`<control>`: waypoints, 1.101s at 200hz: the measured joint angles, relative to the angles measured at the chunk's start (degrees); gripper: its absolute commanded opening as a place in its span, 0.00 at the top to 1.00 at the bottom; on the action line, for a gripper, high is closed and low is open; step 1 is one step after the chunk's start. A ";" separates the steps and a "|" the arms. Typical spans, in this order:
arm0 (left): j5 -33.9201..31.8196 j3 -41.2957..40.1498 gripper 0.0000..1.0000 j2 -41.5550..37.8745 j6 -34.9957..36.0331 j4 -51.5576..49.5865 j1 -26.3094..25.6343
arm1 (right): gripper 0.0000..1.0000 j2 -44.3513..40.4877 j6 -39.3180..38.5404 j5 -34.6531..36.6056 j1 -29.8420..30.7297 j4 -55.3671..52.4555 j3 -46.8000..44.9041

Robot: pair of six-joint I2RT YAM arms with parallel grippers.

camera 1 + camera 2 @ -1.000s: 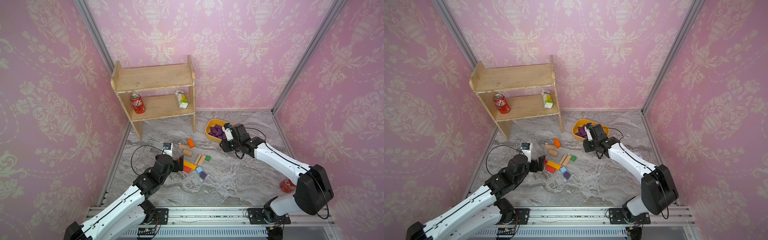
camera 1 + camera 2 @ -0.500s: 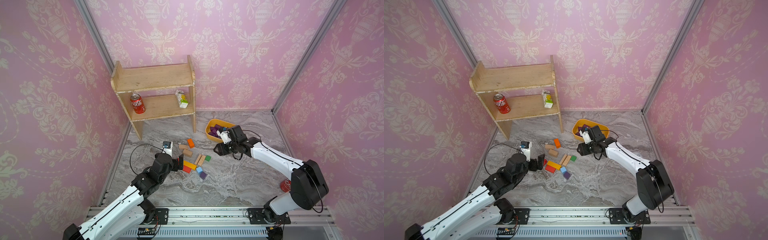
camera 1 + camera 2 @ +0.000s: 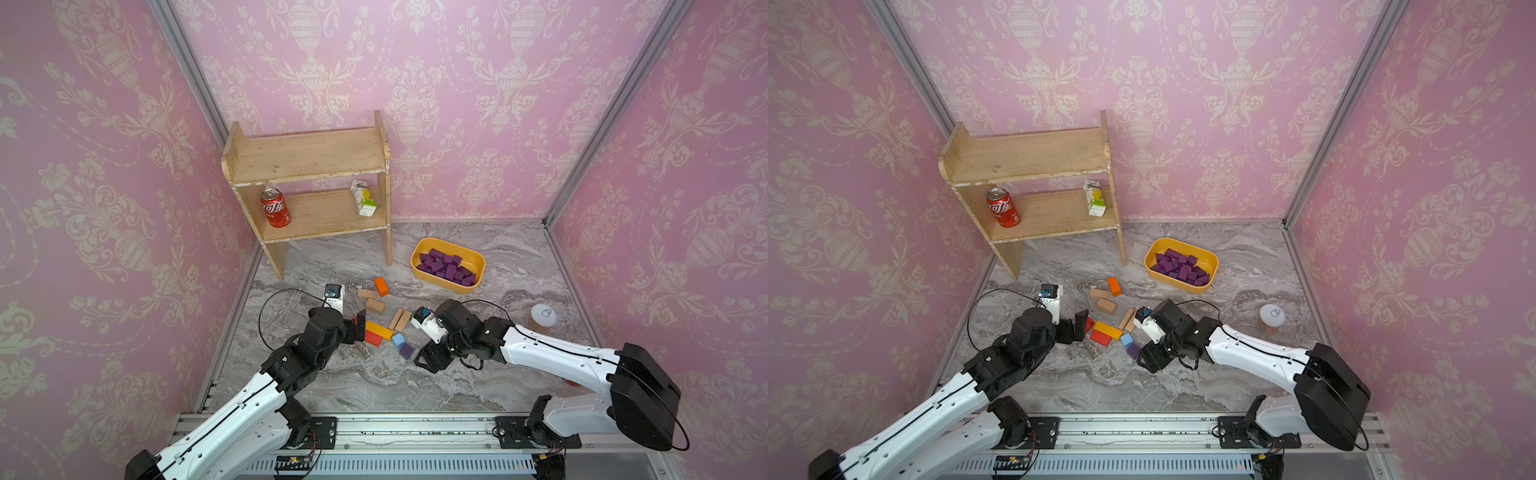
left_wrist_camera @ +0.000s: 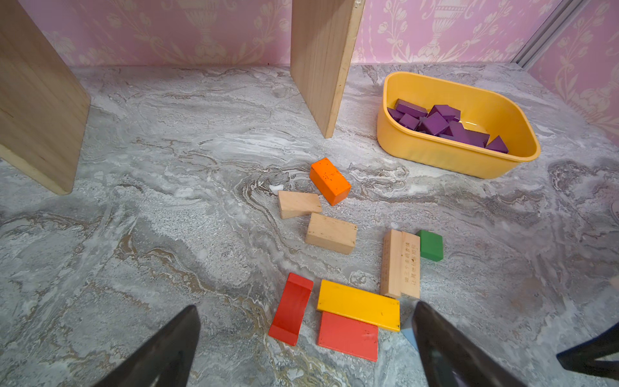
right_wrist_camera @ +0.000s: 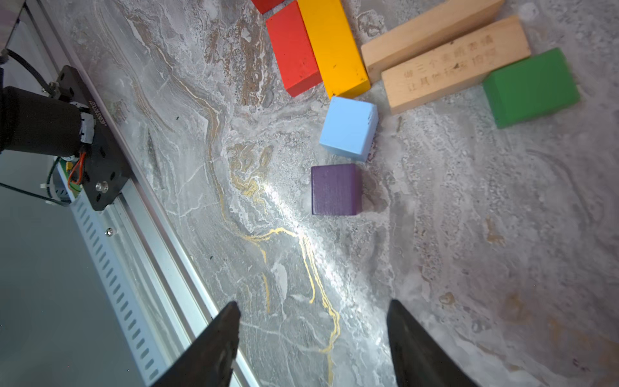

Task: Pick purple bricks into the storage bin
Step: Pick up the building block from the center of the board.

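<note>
One purple brick [image 5: 336,189], a cube, sits flat on the marble bench [image 5: 469,234]. It is about midway between the side edges and nearer the front edge than the back, just beside a light-blue cube [image 5: 348,129] without touching it. The right fingers [image 5: 214,345] stand moderately apart and empty; the cube lies ahead of their tips, clear of both, roughly in line with the gap between them. The left fingers [image 4: 167,348] are spread wide and empty, with a yellow bar [image 4: 358,310] and red blocks [image 4: 348,335] ahead of their gap. The other purple bricks [image 3: 446,266] lie heaped in the yellow storage bin [image 3: 444,285] toward the bench's back edge, beside the leg of the wooden shelf [image 3: 307,153].
</note>
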 measured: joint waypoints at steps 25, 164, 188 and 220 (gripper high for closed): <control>0.00 0.00 0.01 -0.28 -0.02 0.00 0.00 | 0.32 3.76 0.37 2.67 1.79 2.12 0.09; -0.02 0.00 0.01 -1.99 -0.02 -1.60 0.00 | 0.46 18.75 -0.22 8.94 4.04 4.04 8.04; -0.02 0.00 0.01 -2.01 -0.02 -1.68 0.00 | 0.54 19.74 -0.28 9.51 4.07 4.09 8.55; -0.04 -0.02 0.01 -2.01 -0.02 -1.68 0.00 | 0.67 19.87 -0.26 10.49 4.07 4.24 8.68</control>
